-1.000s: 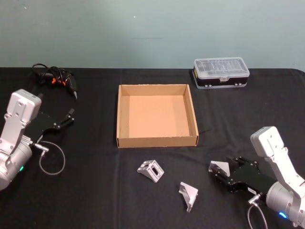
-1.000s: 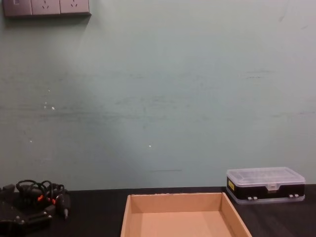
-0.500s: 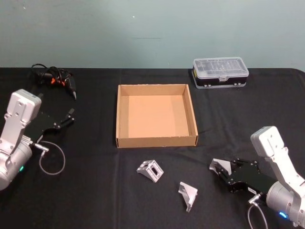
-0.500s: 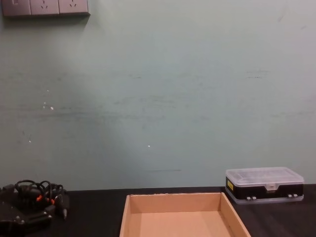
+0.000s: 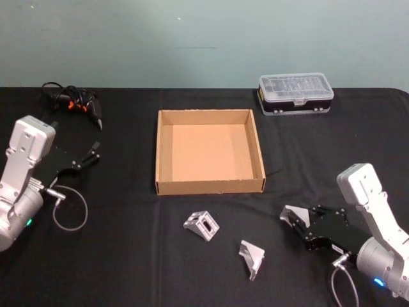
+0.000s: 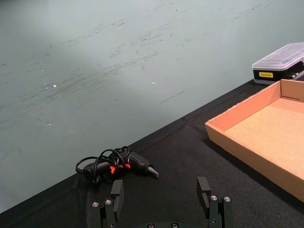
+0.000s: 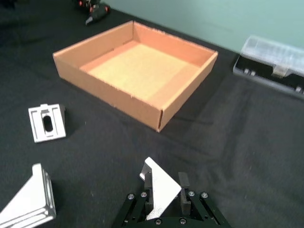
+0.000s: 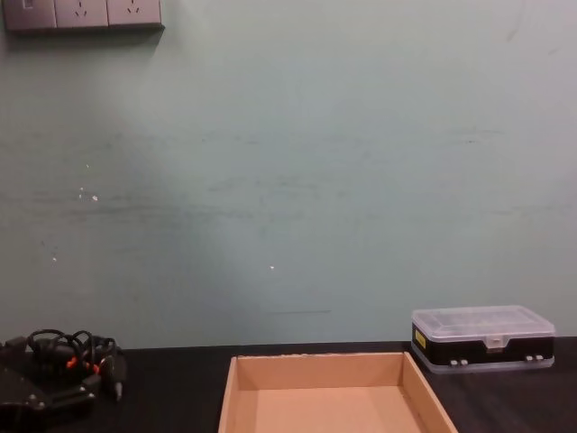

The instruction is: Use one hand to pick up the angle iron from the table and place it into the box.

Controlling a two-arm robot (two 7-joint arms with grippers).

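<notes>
the right gripper (image 5: pixel 296 222) is closed most of the way on one angle iron (image 7: pixel 160 186). its two black fingers (image 7: pixel 184 183) press on the flat sides of the shiny piece, and one pointed corner sticks out past the tips. i cannot tell if the piece is up off the table (image 5: pixel 128 256) or resting on it.

the box (image 5: pixel 209 187) sits ahead of this gripper and off to its left, a little way apart, with nothing inside. two more of the same kind lie on the table to the gripper's left. the near piece (image 5: pixel 252 259) is close by, and the far piece (image 5: pixel 202 226) is farther over, nearer the box's front wall.

the angle iron looks like hard metal. i think it will not bend or break, and it is small, so it is likely light. but it is smooth, so it could slip or turn in the fingers. a hold on the flat faces, close to the bend, seems best, and that looks like the hold the gripper has.

the left gripper (image 6: pixel 160 189) sits far off on the other side of the box, fingers wide apart, holding nothing.
</notes>
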